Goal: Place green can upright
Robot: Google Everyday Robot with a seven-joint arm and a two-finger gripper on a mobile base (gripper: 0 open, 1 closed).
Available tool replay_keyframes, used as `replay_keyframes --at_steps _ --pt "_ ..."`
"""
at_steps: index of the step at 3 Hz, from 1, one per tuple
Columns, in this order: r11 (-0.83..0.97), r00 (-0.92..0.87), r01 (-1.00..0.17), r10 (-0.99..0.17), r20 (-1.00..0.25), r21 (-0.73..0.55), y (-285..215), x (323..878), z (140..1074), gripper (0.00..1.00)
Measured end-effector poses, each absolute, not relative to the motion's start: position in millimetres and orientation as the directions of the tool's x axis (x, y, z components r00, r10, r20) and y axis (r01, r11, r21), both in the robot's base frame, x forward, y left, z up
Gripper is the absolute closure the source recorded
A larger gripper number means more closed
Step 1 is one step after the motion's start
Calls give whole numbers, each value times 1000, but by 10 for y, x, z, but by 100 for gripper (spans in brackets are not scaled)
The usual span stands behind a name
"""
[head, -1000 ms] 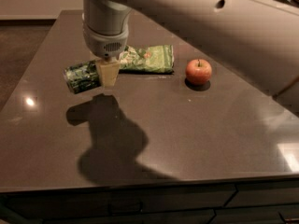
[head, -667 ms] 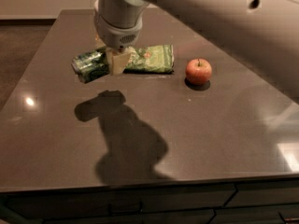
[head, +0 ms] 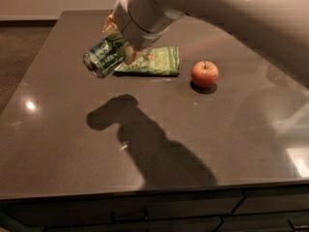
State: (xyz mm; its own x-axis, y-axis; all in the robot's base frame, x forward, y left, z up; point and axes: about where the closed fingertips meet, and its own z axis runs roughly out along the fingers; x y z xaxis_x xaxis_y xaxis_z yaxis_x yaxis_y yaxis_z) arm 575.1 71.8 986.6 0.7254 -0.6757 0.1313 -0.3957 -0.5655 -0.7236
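The green can, green with pale markings and a silver end, is tilted on its side in the air above the dark table, its silver end facing lower left. My gripper is shut on the green can from above and holds it lifted over the table's far left part. Two pale fingers show, one on either side of the can. The can's shadow falls on the table below.
A flat crinkled green snack bag lies just right of the can. A red apple stands further right. My arm reaches in from the upper right. The table's front edge runs along the bottom.
The gripper has risen and moved toward the far right with the can in it. The can is higher above the table and more tilted.
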Motion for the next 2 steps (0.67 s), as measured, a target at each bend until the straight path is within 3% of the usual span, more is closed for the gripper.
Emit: replay_keyframes --at_steps 2 --pt "-580 760 -137 -582 290 -803 694 5661 10033 100"
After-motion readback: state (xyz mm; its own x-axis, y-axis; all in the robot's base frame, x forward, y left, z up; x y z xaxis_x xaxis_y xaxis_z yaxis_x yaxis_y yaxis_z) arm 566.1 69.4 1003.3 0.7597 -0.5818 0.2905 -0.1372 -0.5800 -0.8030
